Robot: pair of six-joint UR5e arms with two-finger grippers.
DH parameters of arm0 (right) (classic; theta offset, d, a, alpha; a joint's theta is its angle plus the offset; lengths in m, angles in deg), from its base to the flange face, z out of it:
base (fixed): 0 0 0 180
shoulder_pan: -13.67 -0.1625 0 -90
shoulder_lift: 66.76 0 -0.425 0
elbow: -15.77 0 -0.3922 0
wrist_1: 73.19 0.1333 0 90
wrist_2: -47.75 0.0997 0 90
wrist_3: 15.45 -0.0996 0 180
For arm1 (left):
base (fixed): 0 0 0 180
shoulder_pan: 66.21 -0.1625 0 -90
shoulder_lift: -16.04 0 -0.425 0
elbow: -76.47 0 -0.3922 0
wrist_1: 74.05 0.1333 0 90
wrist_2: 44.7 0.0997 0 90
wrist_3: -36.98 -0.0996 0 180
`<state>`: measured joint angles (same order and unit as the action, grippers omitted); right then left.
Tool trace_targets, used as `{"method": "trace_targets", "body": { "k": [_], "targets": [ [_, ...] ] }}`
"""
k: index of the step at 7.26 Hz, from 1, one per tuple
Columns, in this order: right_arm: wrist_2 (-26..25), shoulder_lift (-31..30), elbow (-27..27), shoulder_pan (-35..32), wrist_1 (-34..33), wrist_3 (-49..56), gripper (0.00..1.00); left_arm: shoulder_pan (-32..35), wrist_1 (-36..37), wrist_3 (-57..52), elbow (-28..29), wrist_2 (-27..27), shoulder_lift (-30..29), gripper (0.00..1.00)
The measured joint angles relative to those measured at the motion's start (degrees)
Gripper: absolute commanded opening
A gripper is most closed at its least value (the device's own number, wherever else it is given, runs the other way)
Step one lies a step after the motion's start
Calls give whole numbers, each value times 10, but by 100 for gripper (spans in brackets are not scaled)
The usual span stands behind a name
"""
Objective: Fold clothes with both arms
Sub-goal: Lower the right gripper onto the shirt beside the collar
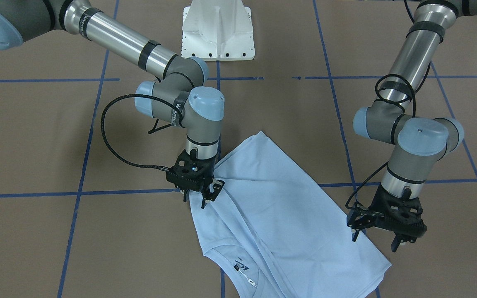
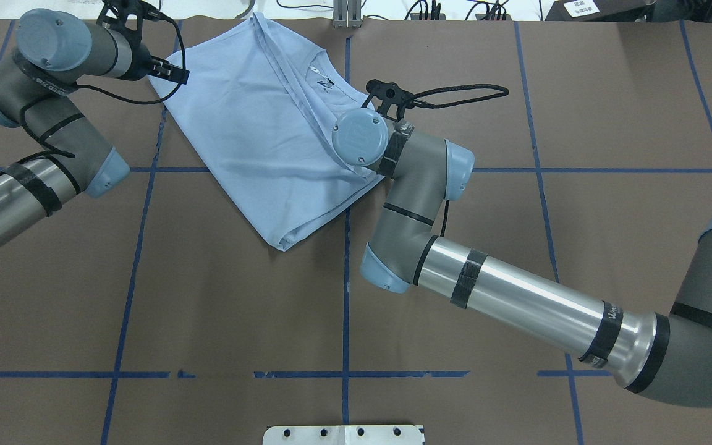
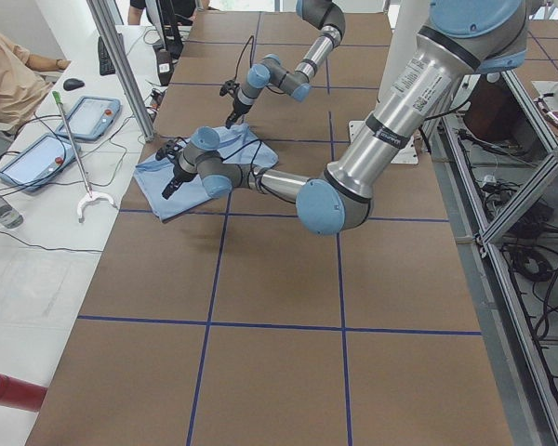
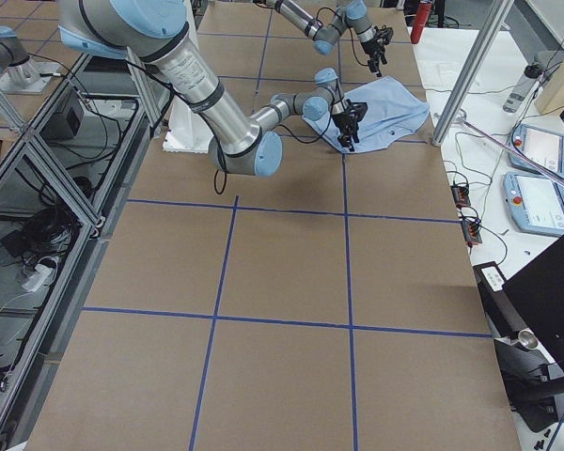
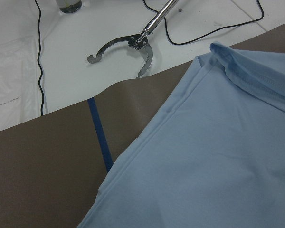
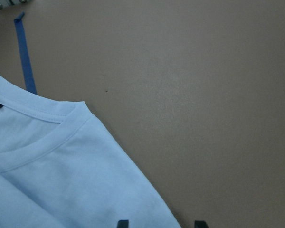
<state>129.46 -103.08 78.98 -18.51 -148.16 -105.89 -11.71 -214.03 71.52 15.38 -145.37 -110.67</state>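
The clothes are one light blue T-shirt, lying folded lengthwise and slanted on the brown table, with its collar and label toward the operators' side. It also shows as the T-shirt in the overhead view. My right gripper hangs open just over the shirt's long edge near the collar. In the right wrist view its fingertips stand apart, one over cloth and one over bare table. My left gripper is open and empty, above the shirt's opposite edge near a corner. The left wrist view shows part of the shirt, the table and a white bench beyond.
The white pedestal base stands at the robot's side. Blue tape lines cross the table. Beyond the far table edge lie a metal grabber tool and cables on a white bench, with tablets and a seated person.
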Motion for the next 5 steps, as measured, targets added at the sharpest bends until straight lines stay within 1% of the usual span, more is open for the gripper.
{"method": "trace_targets", "body": {
  "k": [2, 4, 5],
  "targets": [
    [-3, 0, -2, 3, 0, 0, 51, 0, 0, 0, 0, 0, 1, 100],
    [-6, 0, -2, 6, 0, 0, 39, 0, 0, 0, 0, 0, 2, 100],
    [-7, -1, -2, 6, 0, 1, 38, 0, 0, 0, 0, 0, 2, 100]
  ]
}}
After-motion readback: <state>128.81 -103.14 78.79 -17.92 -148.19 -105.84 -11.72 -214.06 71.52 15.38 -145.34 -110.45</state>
